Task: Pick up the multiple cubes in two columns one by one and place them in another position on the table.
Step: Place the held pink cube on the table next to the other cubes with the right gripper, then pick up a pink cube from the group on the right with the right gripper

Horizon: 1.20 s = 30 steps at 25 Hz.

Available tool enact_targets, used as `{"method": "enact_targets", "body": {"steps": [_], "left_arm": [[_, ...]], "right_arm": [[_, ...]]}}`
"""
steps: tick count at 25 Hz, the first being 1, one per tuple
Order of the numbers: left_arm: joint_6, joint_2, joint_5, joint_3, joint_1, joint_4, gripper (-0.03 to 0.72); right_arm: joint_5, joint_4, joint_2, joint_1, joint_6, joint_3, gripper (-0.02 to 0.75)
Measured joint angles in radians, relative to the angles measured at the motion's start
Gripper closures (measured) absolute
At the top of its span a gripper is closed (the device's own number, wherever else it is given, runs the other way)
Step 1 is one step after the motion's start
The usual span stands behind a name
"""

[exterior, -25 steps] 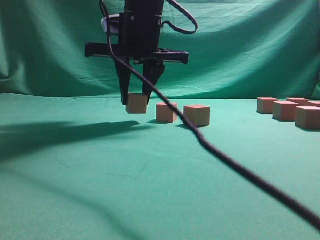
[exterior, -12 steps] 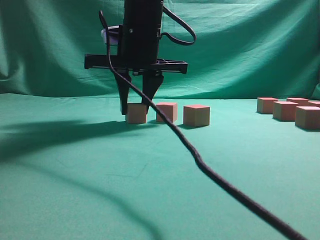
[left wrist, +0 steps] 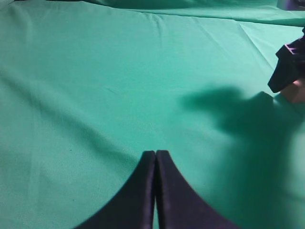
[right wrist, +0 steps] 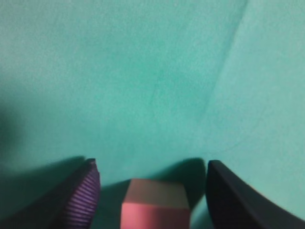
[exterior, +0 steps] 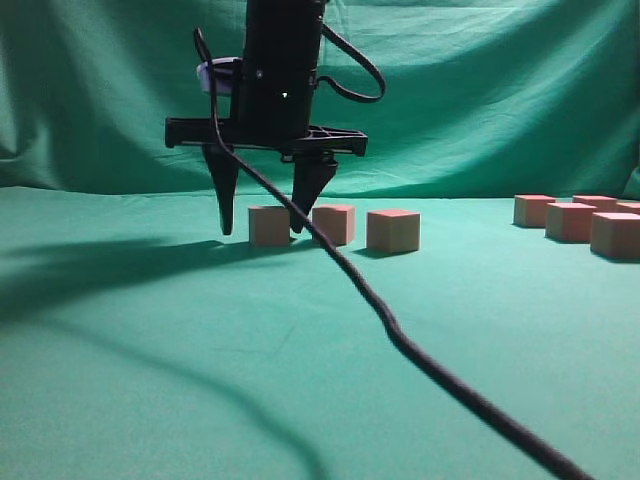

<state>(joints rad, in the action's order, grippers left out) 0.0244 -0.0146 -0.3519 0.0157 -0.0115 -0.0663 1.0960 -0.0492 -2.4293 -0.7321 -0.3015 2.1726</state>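
Release step: right tool (exterior: 261, 228) stands wide — cube (exterior: 269, 225) between its fingers, clear of both, resting on the worktop (exterior: 200, 350). Two cubes sit just beyond its right finger. Next move calls for a straight lift — then the far group (exterior: 580, 220).

Cubes in exterior view: eight. Three in row mid-left: first (exterior: 269, 225), second (exterior: 335, 224), third (exterior: 392, 230). Five in cluster far right: (exterior: 534, 210), (exterior: 571, 221), (exterior: 615, 235), (exterior: 594, 201); fifth cut by frame edge. Claws: two, right claw (exterior: 262, 228), left claw (left wrist: 156, 162). Cable (exterior: 400, 340): one. Worktop (exterior: 150, 380): one.
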Motion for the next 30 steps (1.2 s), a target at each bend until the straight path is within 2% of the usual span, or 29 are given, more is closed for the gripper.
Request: {"method": "enact_targets", "body": {"steps": [1,2,9,15,19,24,30], "left_arm": [[0.0,0.0,0.0,0.0,0.0,0.0,0.688],[0.0,0.0,0.0,0.0,0.0,0.0,0.688],[0.0,0.0,0.0,0.0,0.0,0.0,0.688],[0.0,0.0,0.0,0.0,0.0,0.0,0.688],[0.0,0.0,0.0,0.0,0.0,0.0,0.688],[0.0,0.0,0.0,0.0,0.0,0.0,0.688],[0.0,0.0,0.0,0.0,0.0,0.0,0.688]], "right_arm": [[-0.004,0.0,0.0,0.0,0.0,0.0,0.317],[-0.015,0.0,0.0,0.0,0.0,0.0,0.277],[-0.117,-0.04,0.0,0.0,0.051,0.0,0.291],[-0.121,-0.045,0.077,0.0,0.053,0.0,0.291],[-0.048,-0.064,0.2,0.0,0.057,0.0,0.291],[0.126,-0.171,0.357,0.0,0.06,0.0,0.291],[0.161,-0.233,0.537,0.0,0.079,-0.042,0.291]]}}
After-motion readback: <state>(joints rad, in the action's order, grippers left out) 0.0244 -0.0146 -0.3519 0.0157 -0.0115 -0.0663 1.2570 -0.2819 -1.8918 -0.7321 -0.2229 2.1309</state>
